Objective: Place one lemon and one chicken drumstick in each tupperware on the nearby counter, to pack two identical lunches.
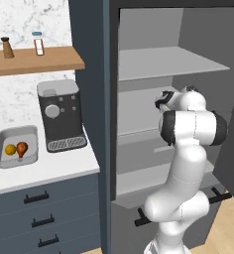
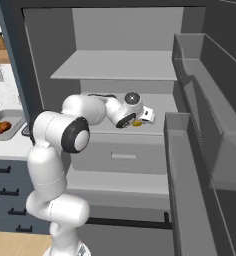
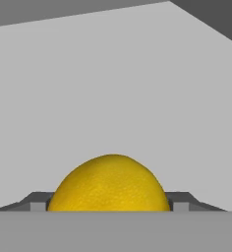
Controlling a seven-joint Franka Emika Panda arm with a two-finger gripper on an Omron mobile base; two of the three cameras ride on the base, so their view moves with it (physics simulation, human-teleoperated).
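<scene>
A yellow lemon (image 3: 108, 184) lies on a grey fridge shelf (image 3: 113, 88), right between my gripper's (image 3: 108, 204) fingertips (image 3: 37, 203). The jaws stand wide on either side of it, close to its skin. From the right base view my gripper (image 2: 141, 119) reaches deep into the open fridge, with that lemon (image 2: 136, 123) just under the hand. On the white counter (image 1: 49, 171) a grey tupperware (image 1: 17, 130) holds another lemon (image 1: 10, 149) and a brown chicken drumstick (image 1: 22, 148). The same tupperware (image 2: 15, 116) shows at the far left of the right base view.
A dark coffee machine (image 1: 62, 116) stands beside the tupperware, under a wooden wall shelf (image 1: 34, 59). The fridge's open door (image 2: 200, 150) with its bins hangs on the right. A closed drawer with a black handle (image 1: 178, 208) sits low by the arm.
</scene>
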